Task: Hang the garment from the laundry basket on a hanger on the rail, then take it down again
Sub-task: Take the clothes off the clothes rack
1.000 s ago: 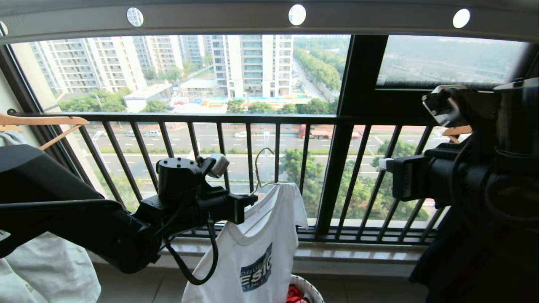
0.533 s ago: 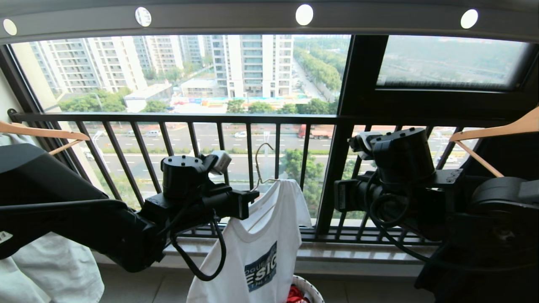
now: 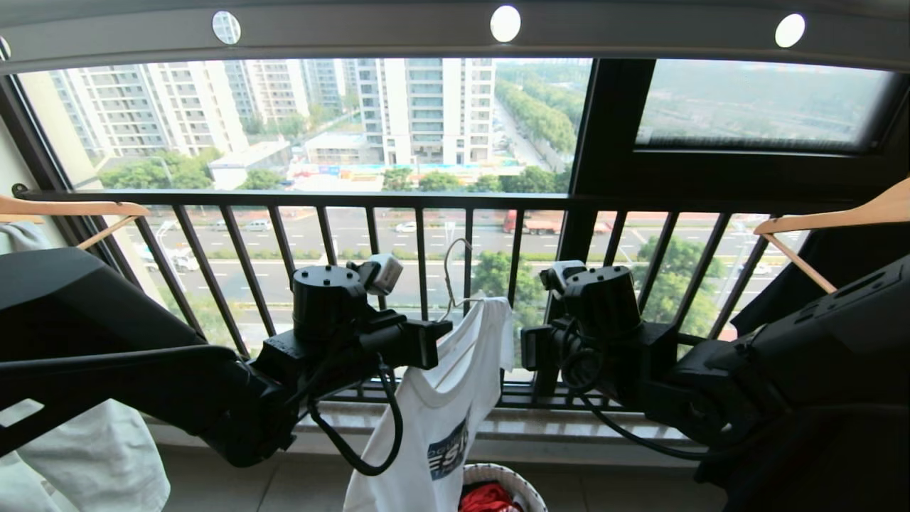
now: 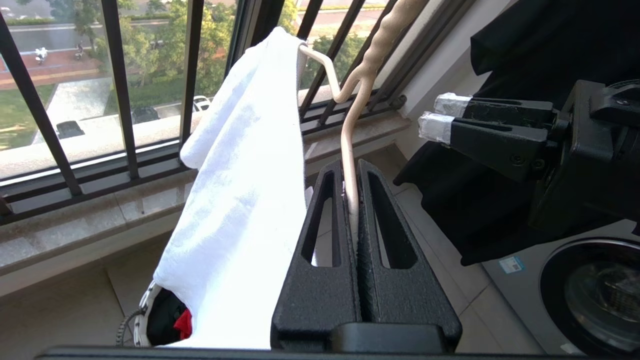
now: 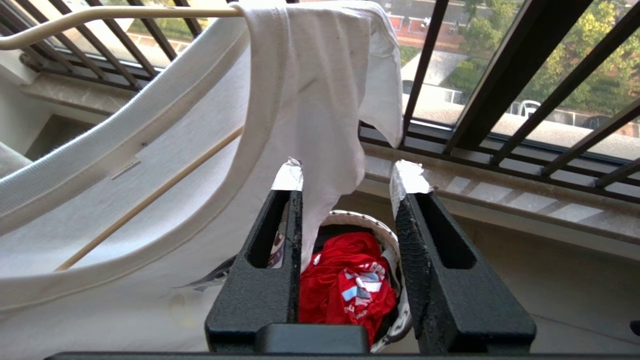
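The white garment (image 3: 441,409) hangs by one shoulder from the thin cream hanger (image 3: 453,274), well below the grey rail (image 3: 370,32). The collar sags off to the side. My left gripper (image 4: 351,167) is shut on the hanger's wire arm just under its twisted neck (image 4: 376,55). My right gripper (image 5: 347,180) is open beside the shirt. The hanging sleeve (image 5: 325,165) lies beyond its taped fingertips (image 5: 288,177), untouched. The laundry basket (image 3: 522,485) stands on the floor below.
A red garment (image 5: 345,285) lies in the basket. Thick wooden hangers hang at left (image 3: 71,208) and right (image 3: 839,217), with a dark garment (image 4: 525,45) by the right one. The black window railing (image 3: 426,199) is close behind. A washing machine (image 4: 590,290) stands at right.
My right arm has swung down from high at the right to beside the shirt, and its jaws have opened. My left arm has carried the hanger and shirt slightly to the right.
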Available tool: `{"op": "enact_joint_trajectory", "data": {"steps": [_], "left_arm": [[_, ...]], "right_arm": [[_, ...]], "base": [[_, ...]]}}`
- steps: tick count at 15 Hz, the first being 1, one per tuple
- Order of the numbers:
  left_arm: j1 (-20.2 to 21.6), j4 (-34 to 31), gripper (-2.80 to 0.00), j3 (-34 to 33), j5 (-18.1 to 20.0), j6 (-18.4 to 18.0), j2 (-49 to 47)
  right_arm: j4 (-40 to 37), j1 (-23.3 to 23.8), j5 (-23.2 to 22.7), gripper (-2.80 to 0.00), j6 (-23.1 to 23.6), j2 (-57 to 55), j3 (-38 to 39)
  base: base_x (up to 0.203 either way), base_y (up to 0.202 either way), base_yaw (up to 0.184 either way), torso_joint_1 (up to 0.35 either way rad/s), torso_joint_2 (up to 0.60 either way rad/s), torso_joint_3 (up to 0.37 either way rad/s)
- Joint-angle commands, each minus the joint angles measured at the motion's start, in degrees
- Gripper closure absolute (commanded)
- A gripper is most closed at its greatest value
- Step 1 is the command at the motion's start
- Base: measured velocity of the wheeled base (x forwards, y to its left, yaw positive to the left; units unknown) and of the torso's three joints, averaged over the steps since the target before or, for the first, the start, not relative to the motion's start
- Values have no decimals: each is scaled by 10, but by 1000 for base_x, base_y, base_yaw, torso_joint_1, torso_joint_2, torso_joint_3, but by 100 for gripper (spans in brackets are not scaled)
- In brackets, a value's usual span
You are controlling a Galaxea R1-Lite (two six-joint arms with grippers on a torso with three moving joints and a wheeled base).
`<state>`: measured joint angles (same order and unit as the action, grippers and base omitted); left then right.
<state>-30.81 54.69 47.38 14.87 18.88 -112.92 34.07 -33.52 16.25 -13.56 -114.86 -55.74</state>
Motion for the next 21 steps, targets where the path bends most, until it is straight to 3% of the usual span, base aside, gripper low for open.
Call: {"op": "enact_joint_trajectory", "data": {"steps": [1, 4, 9, 21], "left_arm": [[-6, 3, 0, -1, 0, 4, 3], [-13, 4, 0, 2, -24, 5, 5], [-27, 3, 0, -1, -26, 15, 18], [-42, 3, 0, -6, -37, 18, 34]], "right_arm": [[45, -9, 4, -280, -1, -42, 4], [72, -15, 24, -280, 0, -63, 1], [155, -24, 49, -280, 0, -92, 0], [184, -10, 114, -280, 5, -117, -37]], "base": [[0, 0, 0, 0, 0, 0], [0, 0, 0, 0, 0, 0], [0, 0, 0, 0, 0, 0], [0, 0, 0, 0, 0, 0]]}}
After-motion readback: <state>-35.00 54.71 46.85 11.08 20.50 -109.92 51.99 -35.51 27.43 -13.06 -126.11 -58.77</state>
